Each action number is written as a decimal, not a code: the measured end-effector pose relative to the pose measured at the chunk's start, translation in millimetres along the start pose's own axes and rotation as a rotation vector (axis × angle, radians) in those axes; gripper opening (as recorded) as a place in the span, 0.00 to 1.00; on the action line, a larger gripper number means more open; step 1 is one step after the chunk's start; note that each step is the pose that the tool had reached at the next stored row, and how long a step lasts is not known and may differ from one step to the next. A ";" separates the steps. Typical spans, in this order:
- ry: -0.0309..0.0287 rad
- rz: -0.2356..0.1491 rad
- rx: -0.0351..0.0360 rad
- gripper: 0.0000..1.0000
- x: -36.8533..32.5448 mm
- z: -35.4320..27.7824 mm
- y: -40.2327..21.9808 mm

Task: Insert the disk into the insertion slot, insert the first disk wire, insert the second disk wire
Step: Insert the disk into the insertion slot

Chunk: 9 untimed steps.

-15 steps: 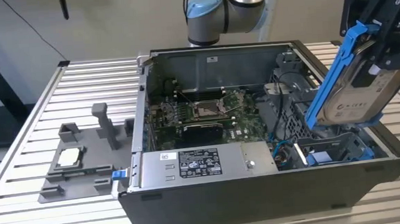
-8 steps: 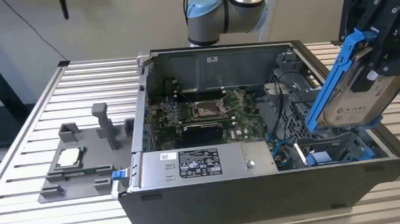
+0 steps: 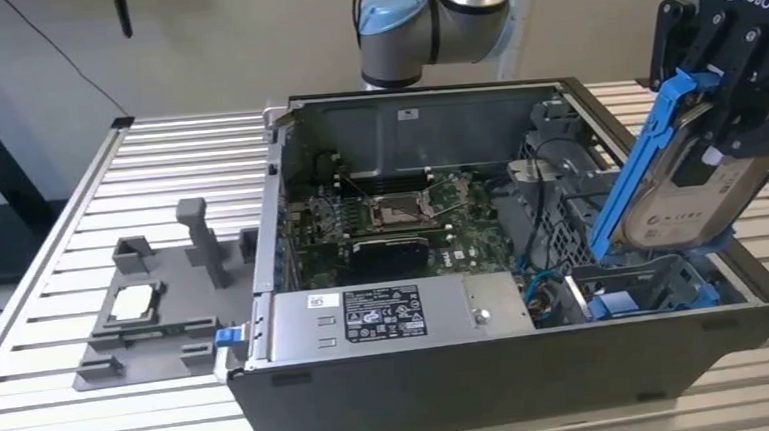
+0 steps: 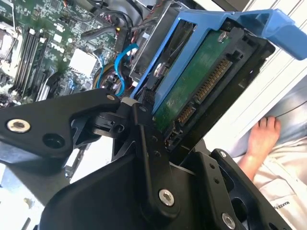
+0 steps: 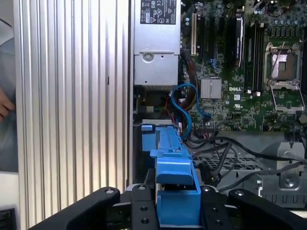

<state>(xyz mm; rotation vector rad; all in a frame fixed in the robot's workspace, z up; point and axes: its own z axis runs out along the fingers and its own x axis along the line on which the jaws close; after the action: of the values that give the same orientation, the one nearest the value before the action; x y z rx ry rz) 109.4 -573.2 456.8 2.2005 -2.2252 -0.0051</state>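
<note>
In the exterior view my gripper [image 3: 722,105] is shut on the disk [image 3: 688,192], a silver drive in a blue carrier. I hold it on edge and tilted above the front of the open computer case, on the exterior view's right. Its lower end hangs just over the insertion slot [image 3: 636,285], a dark metal bay with blue parts. The second wrist view shows the disk's [image 4: 192,81] green underside and connector. In the first wrist view the carrier's blue edge [image 5: 173,163] runs away from my gripper [image 5: 177,203]. Blue wires [image 5: 184,108] curl loose inside the case beside the bay.
The grey power-supply box [image 3: 384,316] lies along the case front, with the green motherboard [image 3: 392,220] behind it. A grey fixture [image 3: 150,310] stands on the slatted table [image 3: 168,159] at the exterior view's left. A person's hand [image 4: 261,139] rests near the table edge.
</note>
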 end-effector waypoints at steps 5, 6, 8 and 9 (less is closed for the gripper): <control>-0.0001 0.000 0.0017 0.33 0.0 4.6 -0.1; 0.0000 0.000 0.0017 0.33 0.0 5.7 -0.1; 0.0000 0.000 0.0017 0.33 0.0 8.0 -0.1; 0.0000 0.000 0.0017 0.33 -0.1 9.3 -0.2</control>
<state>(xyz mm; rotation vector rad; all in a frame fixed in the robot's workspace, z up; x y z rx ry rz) 109.5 -573.2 447.5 2.2014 -2.2260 -0.0032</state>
